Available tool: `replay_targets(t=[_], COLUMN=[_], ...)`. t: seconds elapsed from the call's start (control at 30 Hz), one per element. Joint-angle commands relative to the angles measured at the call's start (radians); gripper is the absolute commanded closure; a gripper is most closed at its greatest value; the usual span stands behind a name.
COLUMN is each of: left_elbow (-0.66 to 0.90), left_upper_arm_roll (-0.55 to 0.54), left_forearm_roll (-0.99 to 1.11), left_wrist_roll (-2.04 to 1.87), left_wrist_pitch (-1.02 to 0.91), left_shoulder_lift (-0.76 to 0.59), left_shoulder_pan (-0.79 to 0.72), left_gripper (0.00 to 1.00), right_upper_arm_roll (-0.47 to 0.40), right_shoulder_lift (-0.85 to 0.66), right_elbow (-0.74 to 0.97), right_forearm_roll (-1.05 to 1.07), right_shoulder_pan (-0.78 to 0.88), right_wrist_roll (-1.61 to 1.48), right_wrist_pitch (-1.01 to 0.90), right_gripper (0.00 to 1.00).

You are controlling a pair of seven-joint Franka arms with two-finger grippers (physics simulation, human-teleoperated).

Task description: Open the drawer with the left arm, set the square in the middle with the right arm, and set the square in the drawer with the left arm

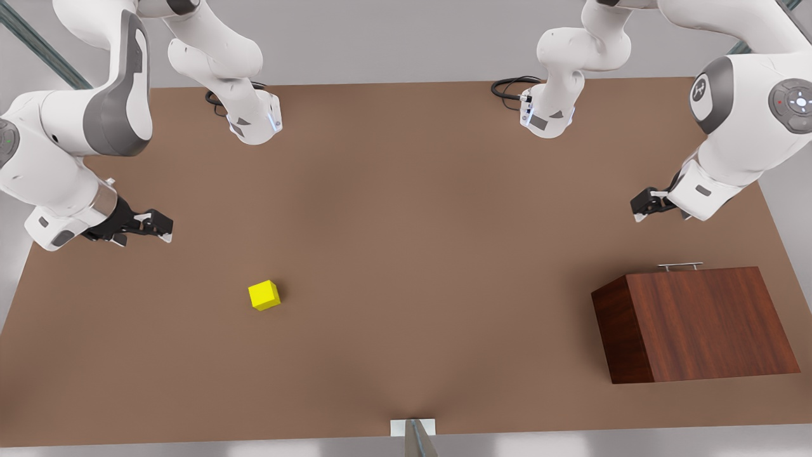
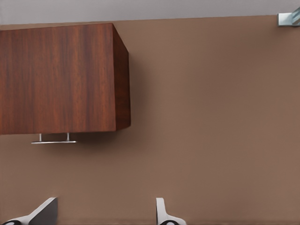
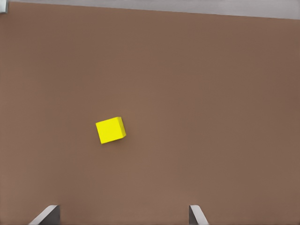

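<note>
A: Square (image 1: 264,295) first. It sits loose on the table (image 1: 406,254), far from the cabinet (image 1: 694,324), out toward the front view's left. Nothing touches it.

B: Which gripper is near it?

A: I read that one as the right gripper (image 1: 152,225), since its wrist view looks down on the square (image 3: 111,130). Fingers (image 3: 47,214) spread, nothing between them. It hangs farther from the cabinet than the square does.

B: Risk there?

A: The cube sits rotated against the finger line. If I drop down without turning the wrist, I'd guess the pads catch corners and it skids or twists out.

B: Middle of the table?

A: Bare brown top, unmarked, between the square and the cabinet. Setting it too far from the cabinet could leave it out of the other arm's reach.

B: And the cabinet side?

A: Drawer (image 1: 698,271) looks fully in; its handle (image 1: 680,265) stands off the cabinet's front edge. Left gripper (image 1: 648,204) hovers just off that handle side, released, fingers (image 2: 44,212) apart, holding nothing.

B: Main worry?

A: The bar (image 2: 54,140) is slim. A shallow or off-centre close could slip off it, and a skewed pull might drag the whole cabinet rather than slide the drawer.
</note>
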Motion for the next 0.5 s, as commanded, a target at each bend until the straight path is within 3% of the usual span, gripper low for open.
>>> replay_targets(t=[0.0, 0.1, 0.13, 0.23, 0.3, 0.47], left_elbow=[0.000, -0.036, -0.105, -0.363, -0.510, -0.704], left_upper_arm_roll=[0.000, 0.055, 0.089, 0.104, 0.132, 0.181], left_forearm_roll=[0.007, -0.004, -0.008, -0.008, -0.008, 0.010], left_wrist_roll=[0.001, -0.017, -0.130, -0.720, -0.908, -1.126], left_wrist_pitch=[-0.006, -0.166, -0.134, 0.208, 0.434, 0.712], left_shoulder_lift=[0.000, 0.015, 0.001, -0.080, -0.124, -0.143], left_shoulder_pan=[0.001, 0.013, 0.013, 0.013, 0.015, 0.016], left_gripper=[0.00, 0.00, 0.00, 0.00, 0.00, 0.00], right_upper_arm_roll=[0.000, 0.000, 0.001, 0.001, 0.001, 0.001], right_shoulder_lift=[-0.001, 0.000, 0.000, 0.000, 0.000, 0.006], right_elbow=[0.000, 0.002, 0.002, 0.002, 0.002, 0.002], right_forearm_roll=[0.000, 0.001, 0.001, 0.001, 0.001, 0.001], right_shoulder_pan=[-0.002, 0.000, 0.000, 0.000, 0.000, 0.002], right_wrist_roll=[0.000, 0.000, 0.000, 0.000, 0.002, 0.003], right_wrist_pitch=[0.000, 0.000, 0.000, 0.000, 0.000, 0.008], right_gripper=[0.00, 0.00, 0.00, 0.00, 0.00, 0.00])
